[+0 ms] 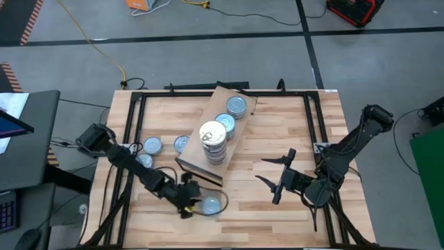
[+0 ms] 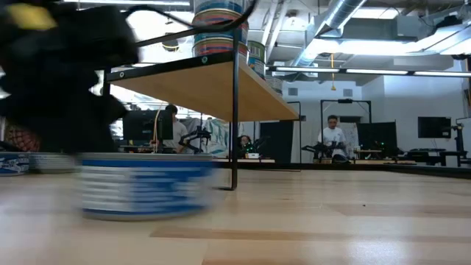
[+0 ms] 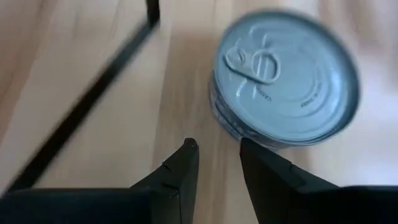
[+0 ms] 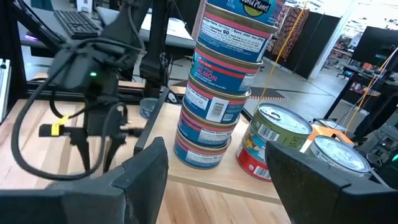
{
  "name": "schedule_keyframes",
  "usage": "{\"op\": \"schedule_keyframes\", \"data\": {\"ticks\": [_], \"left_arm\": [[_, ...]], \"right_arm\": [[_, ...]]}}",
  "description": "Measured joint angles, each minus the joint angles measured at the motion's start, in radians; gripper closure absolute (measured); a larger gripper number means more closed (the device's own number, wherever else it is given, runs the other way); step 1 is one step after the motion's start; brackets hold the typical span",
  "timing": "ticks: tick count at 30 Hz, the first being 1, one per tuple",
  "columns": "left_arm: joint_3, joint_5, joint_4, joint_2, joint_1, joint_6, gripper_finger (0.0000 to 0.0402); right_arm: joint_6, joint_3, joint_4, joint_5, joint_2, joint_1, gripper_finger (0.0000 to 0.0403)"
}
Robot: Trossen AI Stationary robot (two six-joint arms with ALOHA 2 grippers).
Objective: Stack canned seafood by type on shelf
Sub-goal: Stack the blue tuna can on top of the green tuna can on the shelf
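The shelf (image 1: 201,149) is a light-wood board raised on thin black legs (image 2: 235,110), set slantwise mid-table. On it stands a tall stack of cans (image 1: 213,141) with a pale pull-tab lid on top, and beside it are two silver-topped cans (image 1: 236,105). One blue-grey-topped can (image 3: 286,74) sits flat on the tabletop near the front edge. My left gripper (image 3: 219,146) is right behind it, fingers narrowly apart with nothing between them. My right gripper (image 1: 263,171) hangs open above the table to the right of the shelf, facing the stack (image 4: 217,87). My left gripper comes at the can slanting down from the table's left. One fingertip (image 3: 249,149) stands right at the foot of the can's side wall (image 3: 224,121). Whether it touches the wall, I cannot tell.
Three more silver-topped cans (image 1: 152,146) sit on the table left of the shelf. A black frame (image 1: 316,118) runs round the tabletop. Bare wood lies between the shelf and the right arm. People sit at desks in the room beyond the table (image 2: 333,136).
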Motion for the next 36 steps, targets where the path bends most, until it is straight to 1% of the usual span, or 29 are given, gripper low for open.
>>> {"op": "schedule_keyframes", "data": {"ticks": [4, 5, 7, 10, 13, 16, 18, 20, 22, 25, 30, 36], "left_arm": [[0.0, 0.109, 0.146, -0.005, 0.039, 0.042, 0.0286], [0.0, 0.135, 0.165, -0.014, 0.039, 0.055, 0.0286], [0.0, 0.18, 0.205, -0.036, 0.03, 0.089, 0.0286], [0.001, 0.181, 0.211, -0.064, 0.007, 0.128, 0.0286], [0.001, 0.132, 0.209, -0.066, -0.005, 0.124, 0.0286], [0.001, 0.085, 0.214, -0.05, -0.001, 0.139, 0.0286], [0.0, 0.077, 0.199, -0.044, 0.003, 0.144, 0.0286], [0.001, 0.073, 0.211, -0.047, 0.0, 0.155, 0.0286], [0.001, 0.051, 0.214, -0.049, -0.016, 0.173, 0.0286], [0.009, 0.023, 0.205, -0.048, -0.043, 0.2, 0.0286], [0.036, -0.012, 0.19, -0.047, -0.071, 0.183, 0.0286], [0.061, -0.041, 0.16, -0.048, -0.096, 0.162, 0.0286]], "right_arm": [[0.02, 0.0, -0.016, 0.0, 0.0, 0.036, 0.0101], [0.049, 0.0, -0.038, -0.001, 0.0, 0.045, 0.0101], [0.159, -0.004, -0.106, -0.019, 0.002, 0.06, 0.0101], [0.382, -0.022, -0.176, -0.093, 0.042, 0.034, 0.0101], [0.601, -0.055, -0.141, -0.196, 0.147, -0.022, 0.0101], [0.698, -0.057, -0.084, -0.322, 0.285, -0.06, 0.0101], [0.705, -0.04, -0.028, -0.345, 0.374, -0.074, 0.0101], [0.67, -0.014, 0.032, -0.371, 0.456, -0.076, 0.0101], [0.626, 0.024, 0.046, -0.403, 0.527, -0.081, 0.0101], [0.584, 0.088, 0.051, -0.418, 0.597, -0.092, 0.0101], [0.525, 0.16, 0.05, -0.445, 0.679, -0.118, 0.0101], [0.527, 0.174, 0.043, -0.473, 0.687, -0.133, 0.0101]]}}
